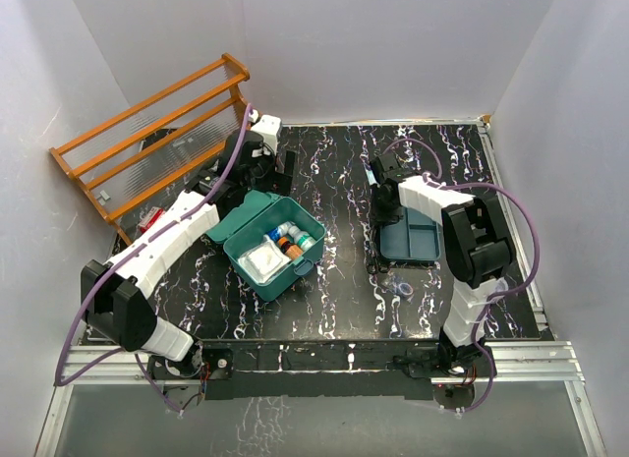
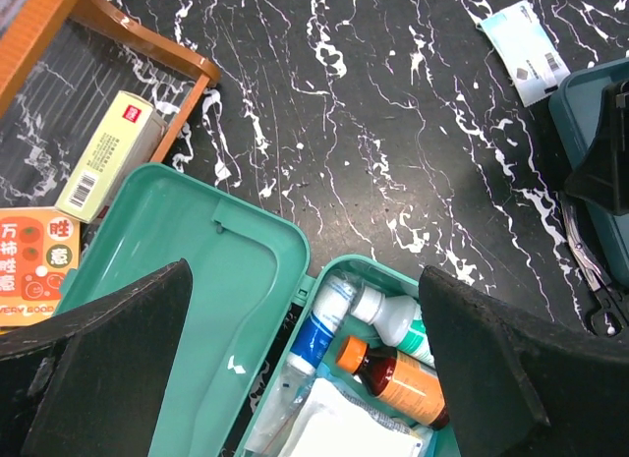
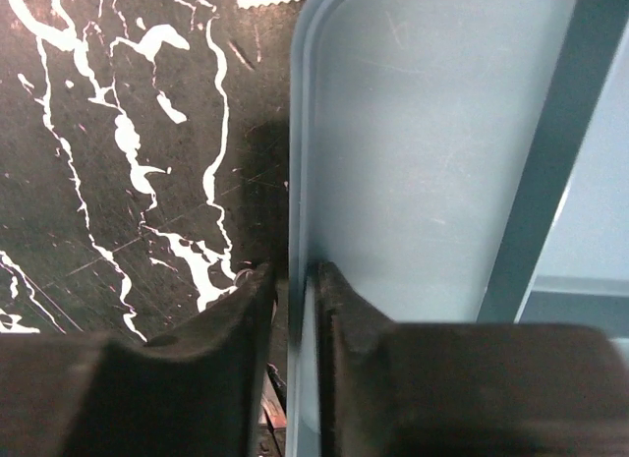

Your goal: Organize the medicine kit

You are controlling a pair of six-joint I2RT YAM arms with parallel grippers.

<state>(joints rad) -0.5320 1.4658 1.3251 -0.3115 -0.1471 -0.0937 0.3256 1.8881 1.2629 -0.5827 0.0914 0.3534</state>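
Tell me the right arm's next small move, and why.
Probably lift slightly: the right claw is opening astride the tray rim, one finger inside, one outside, while the tray lies flat on the table. The medicine kit stands open, left of it.

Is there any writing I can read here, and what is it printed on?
"EVERY GOOD" on the orange packet, below big Chinese characters I cannot make out surely.
On the pale yellow box: barcode and print too small to read.
On the white slip: barcode, print too small.
On the bottles in the medicine kit: labels unreadable.
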